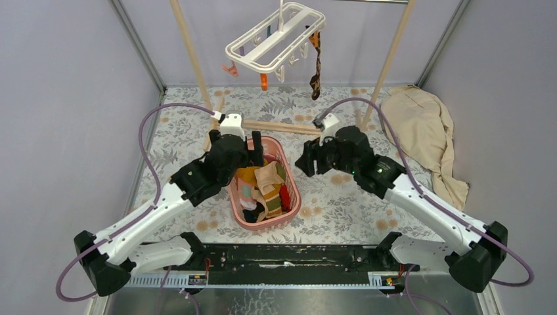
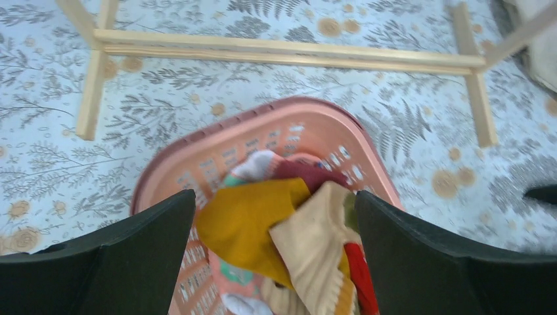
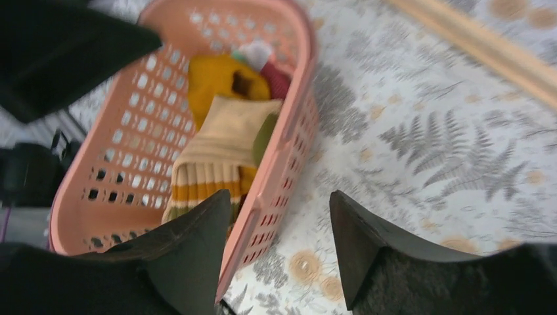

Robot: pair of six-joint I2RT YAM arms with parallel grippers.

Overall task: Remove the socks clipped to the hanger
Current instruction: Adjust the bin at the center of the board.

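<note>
Nearest of all, my left gripper [image 2: 276, 203] has its two black fingers spread wide with nothing between them. It hangs over the far left end of the salmon-pink perforated plastic basket [image 2: 217, 154]. Below it lies a heap of small socks [image 1: 264, 187]: a mustard-yellow sock [image 2: 246, 223], a beige ribbed sock [image 2: 309, 243] and a red sock [image 2: 358, 275] among them.

My right gripper [image 3: 279, 197] is parted too and holds nothing. It sits just beside the basket's right wall, above the leaf-printed tablecloth [image 1: 341, 210].

Beyond the basket, the pale wooden rack's base bar [image 1: 282, 126] crosses the table. To the right of it a large crumpled beige cloth [image 1: 423, 131] is spread out.

Farthest back and high up hangs the white plastic oblong drying hanger [image 1: 276, 36], tilted, between the rack's slanting posts. Orange clips [image 1: 263, 82] dangle under it. One brown-tan argyle sock [image 1: 316, 65] hangs straight down from its right end, well apart from both of my grippers.
</note>
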